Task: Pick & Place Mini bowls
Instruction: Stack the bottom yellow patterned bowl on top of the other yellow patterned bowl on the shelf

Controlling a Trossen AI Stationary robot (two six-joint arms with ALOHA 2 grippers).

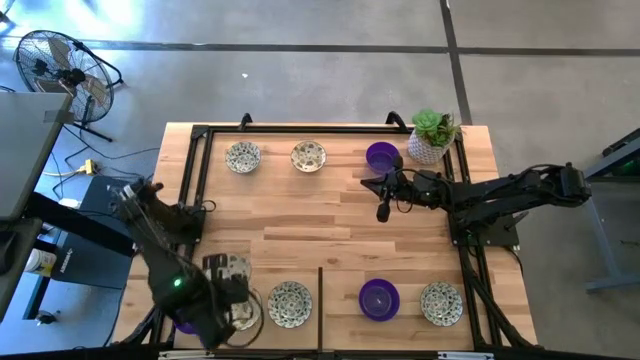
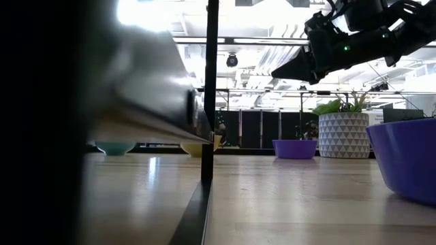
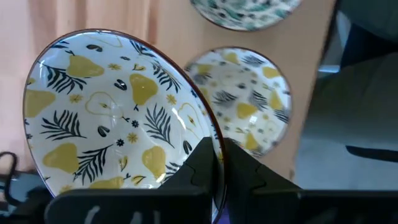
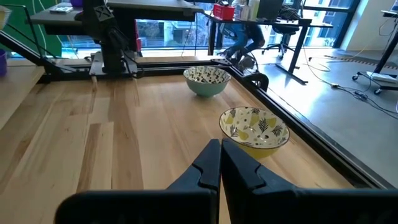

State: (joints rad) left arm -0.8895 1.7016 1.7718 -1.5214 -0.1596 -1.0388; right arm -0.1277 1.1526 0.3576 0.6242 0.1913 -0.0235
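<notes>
So the left gripper (image 3: 221, 163) has its fingers pinched on the rim of a yellow-pear bowl (image 3: 118, 115), tilted up above another pear-pattern bowl (image 3: 249, 99) at the desk's (image 1: 330, 225) near-left corner. The right gripper (image 1: 382, 212) hangs fingers closed, empty, near the purple bowl (image 1: 381, 156) by the potted plant (image 1: 432, 135).

No text, label, brand, number or sign can be read on anything in these four camera views.
</notes>
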